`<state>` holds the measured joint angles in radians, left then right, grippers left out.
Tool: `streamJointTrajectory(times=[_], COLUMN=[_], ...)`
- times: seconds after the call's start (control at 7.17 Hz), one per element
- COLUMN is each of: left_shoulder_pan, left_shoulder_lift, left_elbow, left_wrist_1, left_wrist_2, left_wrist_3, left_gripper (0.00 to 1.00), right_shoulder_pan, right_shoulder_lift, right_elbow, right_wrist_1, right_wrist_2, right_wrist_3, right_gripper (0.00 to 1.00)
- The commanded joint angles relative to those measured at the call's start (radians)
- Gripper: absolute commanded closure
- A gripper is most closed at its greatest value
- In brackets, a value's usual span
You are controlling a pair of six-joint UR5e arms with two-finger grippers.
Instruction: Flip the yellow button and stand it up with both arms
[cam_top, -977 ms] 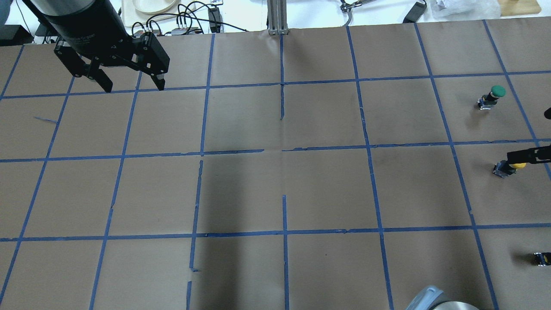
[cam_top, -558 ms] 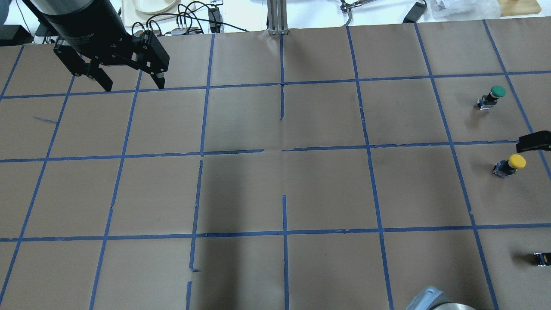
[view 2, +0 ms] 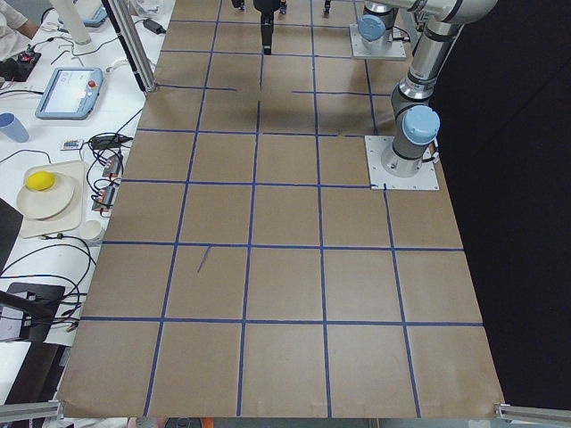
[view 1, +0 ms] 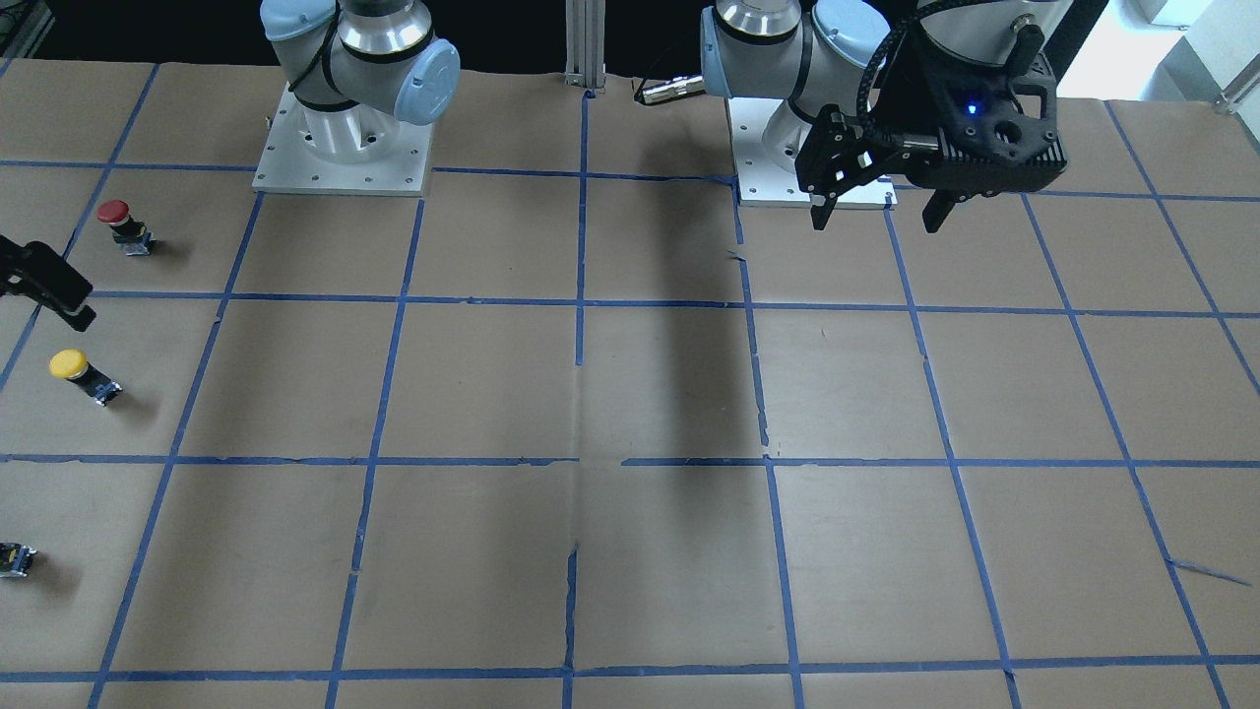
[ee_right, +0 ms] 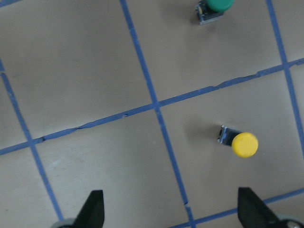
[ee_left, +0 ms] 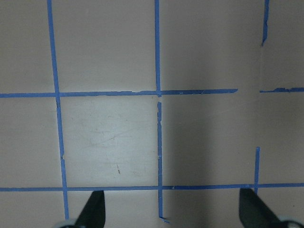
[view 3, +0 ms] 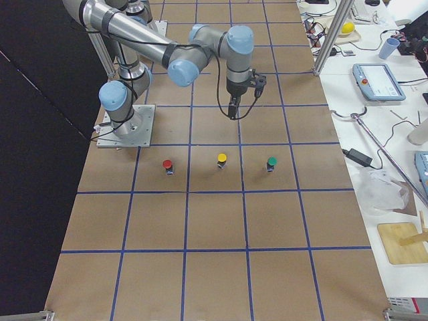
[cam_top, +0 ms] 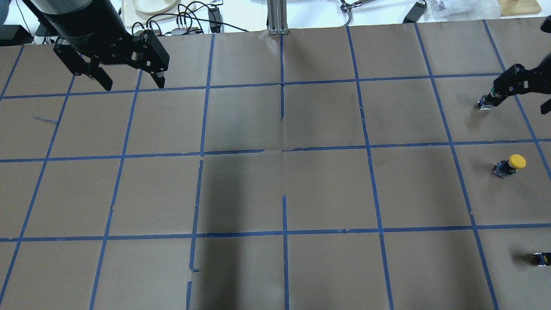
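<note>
Right gripper (ee_right: pixel 173 213) has pulled off the yellow button (cam_top: pixel 511 164) and swung toward the far side of the table (cam_top: pixel 327 189). In the overhead view it now covers most of the green button (ee_right: pixel 216 7), though the side view shows it up high, not touching. Yellow button hasn't shifted since; left gripper (cam_top: pixel 134 86) also same spot.

Yellow button sits alone in its taped square near the robot's right table edge, btwn the red button (view 1: pixel 118 219) and the green one, one per square. Looks upright on its black base, cap up, nothing touching it.

Right fingers spread wide w/ nothing btwn them; wrist cam looks down on bare paper, yellow cap off to one side. Prob lifted and open so the cap stays clear and the button isn't knocked over.

Left fingers likewise wide apart, empty, hanging over the far left squares, well away from all buttons. Seems parked there to stay out of the way.

Judgement: the flip-and-stand looks done, only retreat left.
</note>
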<state>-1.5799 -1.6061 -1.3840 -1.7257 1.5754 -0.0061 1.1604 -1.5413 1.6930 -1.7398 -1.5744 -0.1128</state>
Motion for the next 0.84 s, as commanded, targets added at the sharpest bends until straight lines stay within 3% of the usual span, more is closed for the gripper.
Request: streamJointTrajectory(times=[0.0, 0.14, 0.56, 0.7], left_shoulder_pan=[0.0, 0.001, 0.005, 0.005], left_shoulder_lift=[0.0, 0.0, 0.0, 0.002], left_elbow=[0.002, -0.001, -0.003, 0.002], left_wrist_1=[0.0, 0.0, 0.014, 0.014], left_wrist_2=[0.0, 0.0, -0.002, -0.002], left_wrist_3=[0.0, 0.003, 0.005, 0.005], left_gripper=[0.0, 0.0, 0.0, 0.0], right_shoulder_pan=[0.228, 0.311, 0.462, 0.461], right_shoulder_lift=[-0.014, -0.028, -0.075, -0.079], right_elbow=[-0.07, -0.078, -0.096, -0.099], right_wrist_1=[0.143, 0.223, 0.284, 0.313], right_wrist_2=[-0.007, -0.009, -0.01, -0.013], right_wrist_3=[0.229, 0.248, 0.323, 0.324], right_gripper=[0.0, 0.0, 0.0, 0.0])
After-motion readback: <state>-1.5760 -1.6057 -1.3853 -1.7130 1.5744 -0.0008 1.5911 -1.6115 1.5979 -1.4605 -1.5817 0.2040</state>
